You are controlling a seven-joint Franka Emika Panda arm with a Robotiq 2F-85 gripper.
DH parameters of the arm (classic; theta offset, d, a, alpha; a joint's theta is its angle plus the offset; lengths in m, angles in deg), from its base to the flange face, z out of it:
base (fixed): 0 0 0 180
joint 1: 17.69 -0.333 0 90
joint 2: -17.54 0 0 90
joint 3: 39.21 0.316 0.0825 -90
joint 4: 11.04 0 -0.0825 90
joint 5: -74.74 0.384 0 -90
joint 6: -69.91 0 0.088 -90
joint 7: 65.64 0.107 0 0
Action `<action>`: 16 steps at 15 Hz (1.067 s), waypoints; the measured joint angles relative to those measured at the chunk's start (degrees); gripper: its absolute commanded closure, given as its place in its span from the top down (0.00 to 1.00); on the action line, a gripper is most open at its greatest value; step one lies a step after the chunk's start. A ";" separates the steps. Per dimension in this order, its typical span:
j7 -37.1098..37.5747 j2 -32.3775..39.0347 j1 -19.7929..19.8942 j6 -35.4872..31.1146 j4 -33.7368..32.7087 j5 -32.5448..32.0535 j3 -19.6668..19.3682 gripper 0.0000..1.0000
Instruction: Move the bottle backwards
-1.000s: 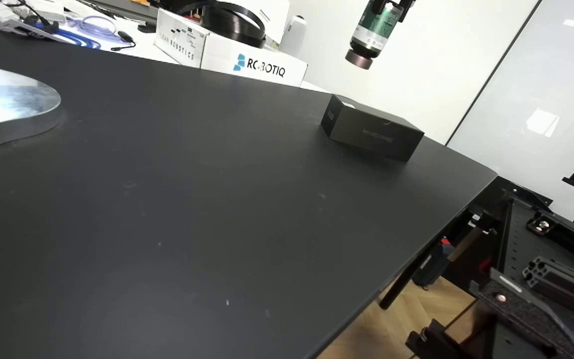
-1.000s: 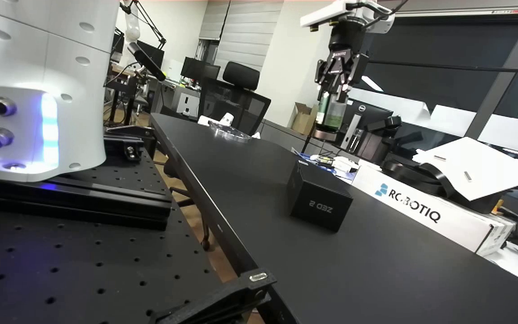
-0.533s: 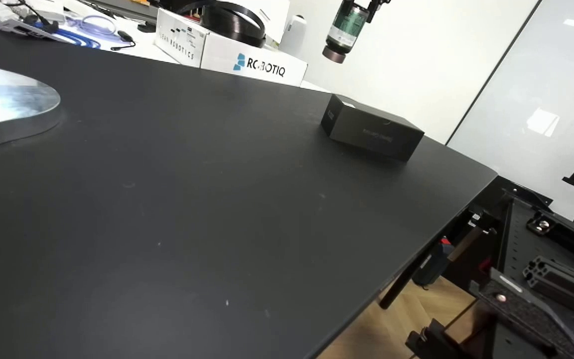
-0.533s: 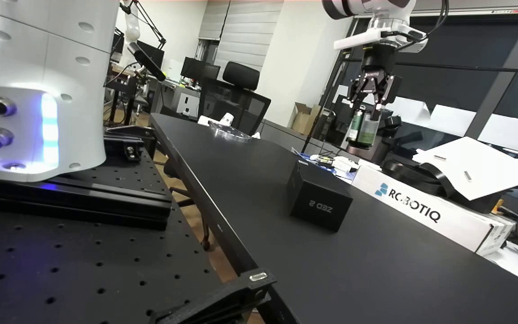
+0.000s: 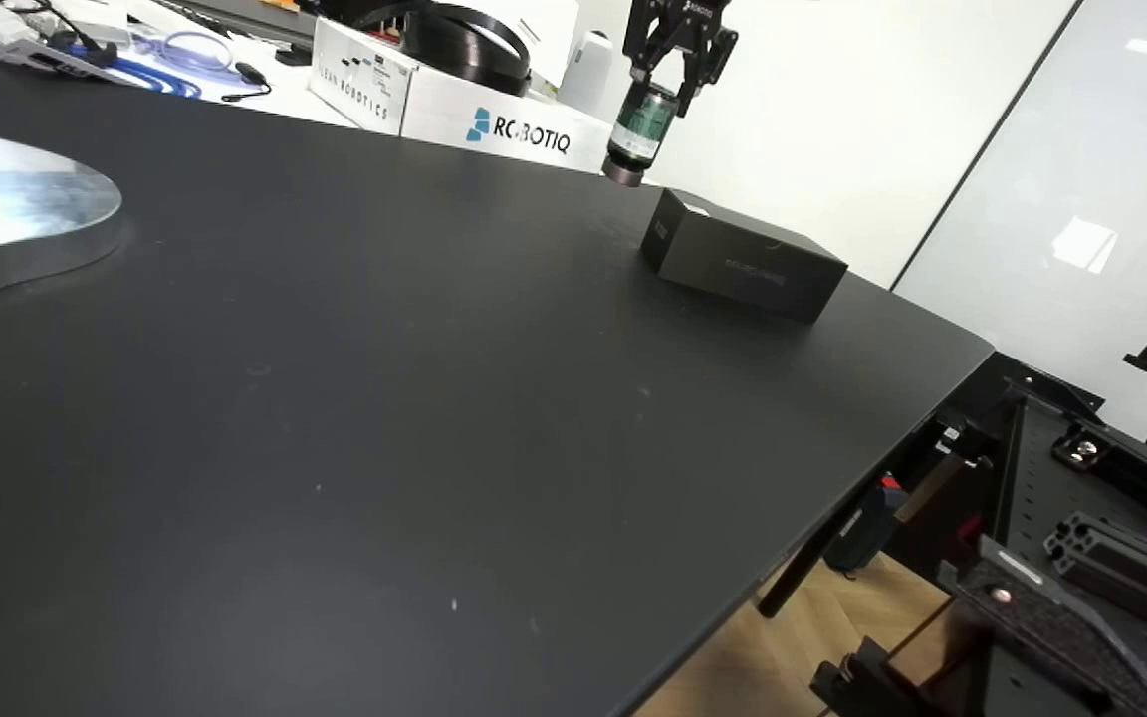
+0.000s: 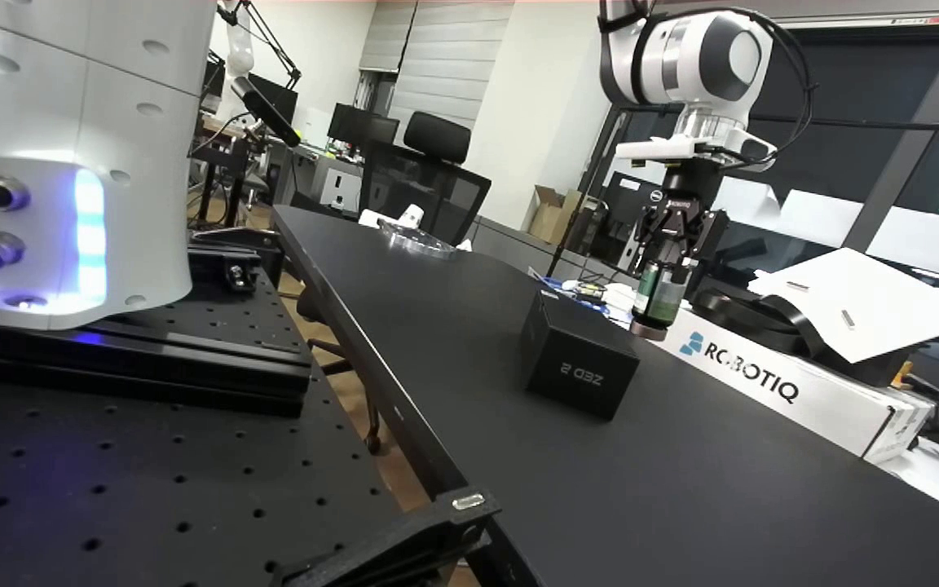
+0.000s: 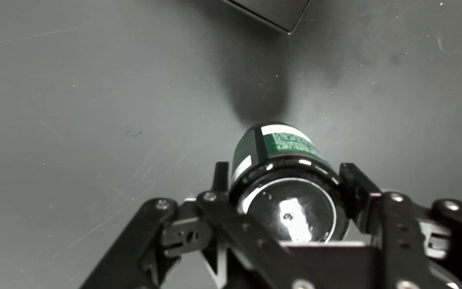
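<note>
The dark-green bottle (image 5: 641, 131) has a white label band and a reddish-brown base at its lower end. My gripper (image 5: 661, 92) is shut on its upper part and holds it slightly tilted. In an exterior view the bottle (image 6: 659, 297) hangs from the gripper (image 6: 665, 259) beside the black box, and its base appears a little above the table. In the wrist view the bottle (image 7: 291, 145) sits between both fingers of the gripper (image 7: 285, 172), its shiny dark top facing the camera. Its base is hidden there.
A black ZED 2 box (image 5: 748, 261) stands on the black table (image 5: 384, 398), close to the bottle; its corner (image 7: 283, 14) shows in the wrist view. A white Robotiq box (image 6: 751, 377) lies along the far edge. A clear plastic piece (image 5: 26, 199) lies on the table.
My gripper, with the bottle in it, has moved past the black box toward the Robotiq box's side and then come down closer to the table. The boxes have not moved.
</note>
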 measured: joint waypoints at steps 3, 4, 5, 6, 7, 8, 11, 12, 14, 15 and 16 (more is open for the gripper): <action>-0.65 3.02 -0.51 -0.86 -1.47 2.03 0.03 0.44; -0.76 3.66 -0.66 -1.02 -1.83 2.49 0.04 0.44; -0.86 4.18 -0.78 -1.19 -2.09 3.01 0.04 0.44; -1.01 4.54 -0.85 -1.31 -2.25 3.37 0.05 0.44; -1.13 4.86 -0.88 -1.38 -2.44 3.51 0.04 0.44; -1.28 5.15 -0.88 -1.39 -2.66 3.59 0.04 0.44; -1.77 5.74 -0.87 -1.40 -3.07 4.29 -0.01 0.44; -1.82 5.88 -0.87 -1.40 -3.12 4.38 -0.02 0.46; -1.94 6.15 -0.87 -1.31 -3.27 4.68 -0.02 0.93; -2.22 6.17 -0.86 -1.12 -3.37 5.20 0.01 0.97; -2.66 6.07 -0.87 -0.71 -3.62 5.60 0.06 1.00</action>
